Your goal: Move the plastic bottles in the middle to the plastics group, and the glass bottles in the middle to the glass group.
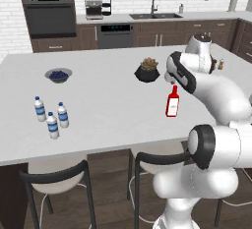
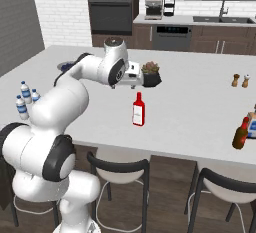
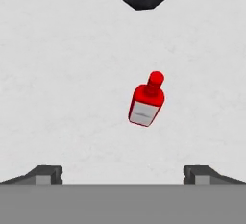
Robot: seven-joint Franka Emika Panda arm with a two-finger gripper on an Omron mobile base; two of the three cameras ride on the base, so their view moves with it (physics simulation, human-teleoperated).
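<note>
You have the red bottle [image 1: 172,102] standing upright mid-counter [image 1: 108,125], toward the near edge, with the potted plant [image 1: 147,70] just behind it. Three water bottles [image 1: 50,117] cluster together near the counter's front left corner, and the bowl [image 1: 58,75] sits behind them, well apart. Toward the right edge you'll find two small mills [image 2: 240,80] side by side; nearer the front right corner stands another bottle [image 2: 241,134], seemingly touching a box-like item [image 2: 252,125] cut off there.

We look forward over the arm from behind-left and behind-right — both base views share the white counter [image 1: 108,110] and red bottle [image 1: 172,102]. Our hand view looks down on that bottle — closer.
</note>
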